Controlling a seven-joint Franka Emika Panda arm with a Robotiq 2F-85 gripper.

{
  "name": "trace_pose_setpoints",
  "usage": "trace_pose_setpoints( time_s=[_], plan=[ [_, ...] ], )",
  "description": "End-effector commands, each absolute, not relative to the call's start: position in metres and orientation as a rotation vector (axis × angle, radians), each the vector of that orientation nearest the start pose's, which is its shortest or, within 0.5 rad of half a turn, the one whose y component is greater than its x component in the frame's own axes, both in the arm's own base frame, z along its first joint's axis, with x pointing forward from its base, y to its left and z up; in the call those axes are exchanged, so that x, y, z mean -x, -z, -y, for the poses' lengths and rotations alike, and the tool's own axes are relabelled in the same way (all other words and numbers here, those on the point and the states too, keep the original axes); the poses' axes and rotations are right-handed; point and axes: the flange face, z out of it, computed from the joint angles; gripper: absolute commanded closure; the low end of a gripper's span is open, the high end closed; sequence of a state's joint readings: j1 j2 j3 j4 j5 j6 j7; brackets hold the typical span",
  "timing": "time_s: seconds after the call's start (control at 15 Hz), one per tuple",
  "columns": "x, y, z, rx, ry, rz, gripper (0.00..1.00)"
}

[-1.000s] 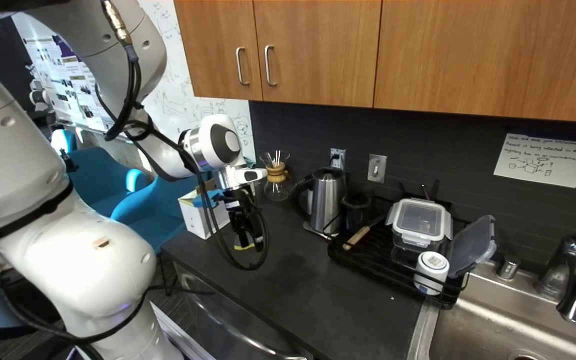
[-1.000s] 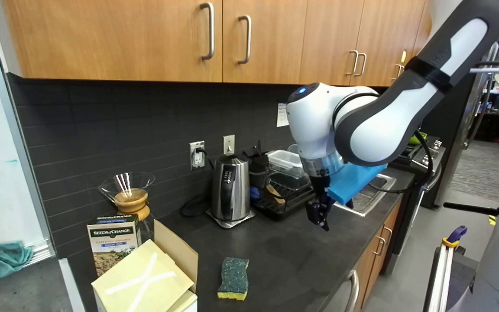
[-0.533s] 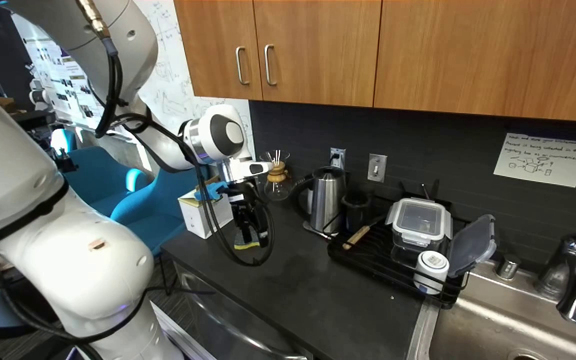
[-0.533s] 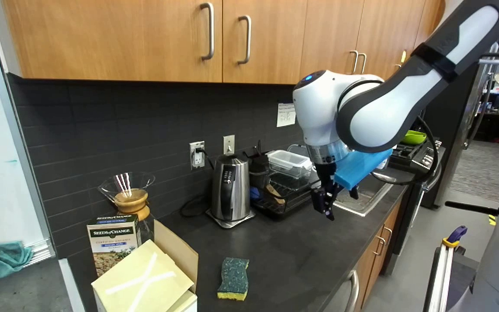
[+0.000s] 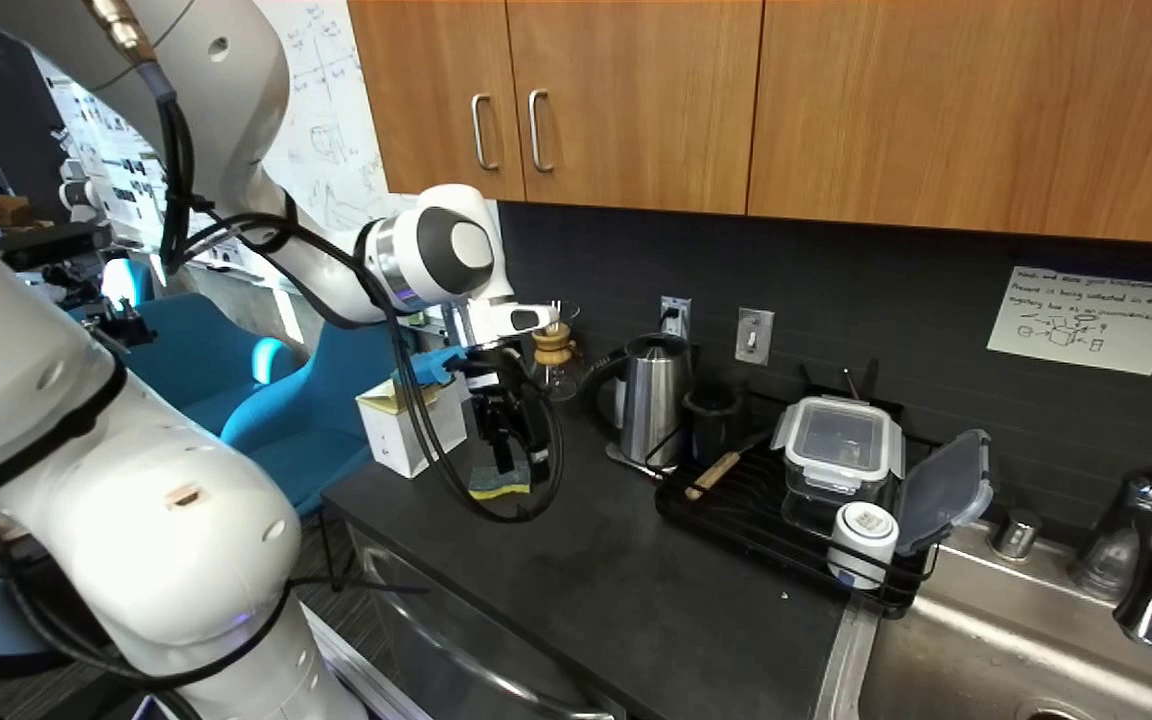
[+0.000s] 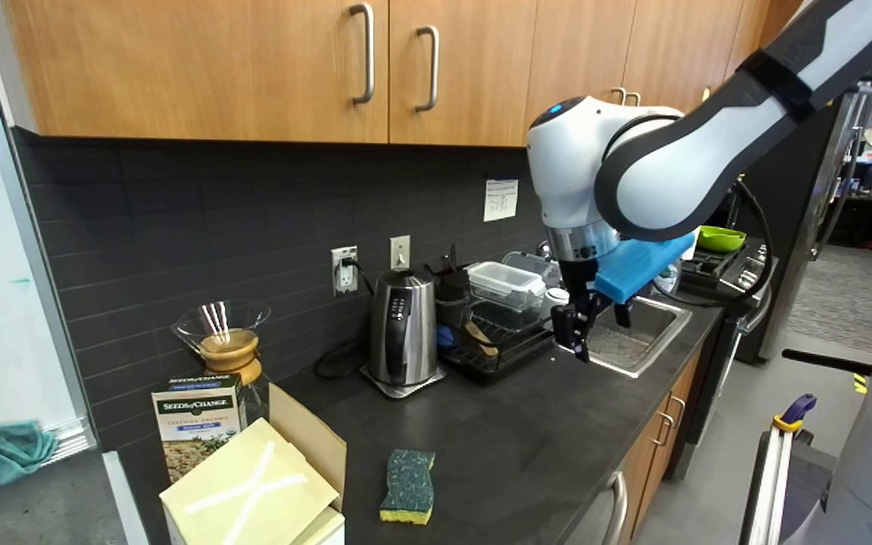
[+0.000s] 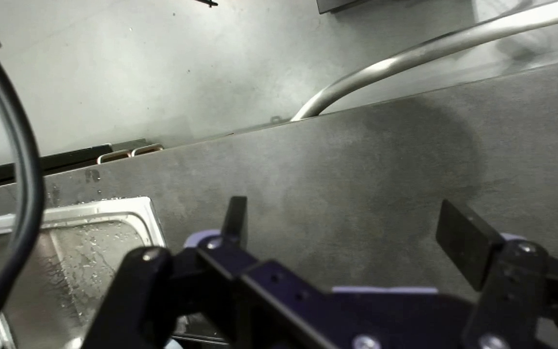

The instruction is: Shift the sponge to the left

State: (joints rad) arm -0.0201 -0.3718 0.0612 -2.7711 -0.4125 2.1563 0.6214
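The sponge (image 6: 409, 484), dark green on top with a yellow underside, lies flat on the dark counter, just right of the open cardboard box (image 6: 254, 484) in an exterior view. It also shows as a small patch of sponge (image 5: 498, 484) behind the gripper and cable. My gripper (image 5: 523, 470) hangs above the counter, well apart from the sponge. In the wrist view the gripper (image 7: 342, 218) stands wide open, only bare countertop showing between its fingers (image 7: 468, 242). The sponge is out of the wrist view.
A steel kettle (image 6: 403, 329) and a black dish rack (image 6: 504, 356) with containers stand along the back wall. The sink (image 7: 80, 271) lies beyond the rack. A food carton (image 6: 201, 424) and glass coffee maker (image 6: 230, 352) are behind the cardboard box.
The arm has lifted and drawn back, carrying the gripper upward and to the right in both exterior views, farther from the sponge. The sponge has stayed in place, and the gripper remains open.
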Motion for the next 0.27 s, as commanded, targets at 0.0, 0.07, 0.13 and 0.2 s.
trace_pose_setpoints(
  time_s=[0.0,0.07,0.13,0.2],
  plan=[
    [-0.3451,-0.3096,0.0052,3.485,-0.213,-0.556,0.0],
    [-0.345,-0.3093,0.0053,3.485,-0.214,-0.557,0.0],
    [-0.3448,-0.3086,0.0049,3.486,-0.217,-0.555,0.0],
    [-0.3448,-0.3079,0.0045,3.487,-0.219,-0.552,0.0]
  ],
)
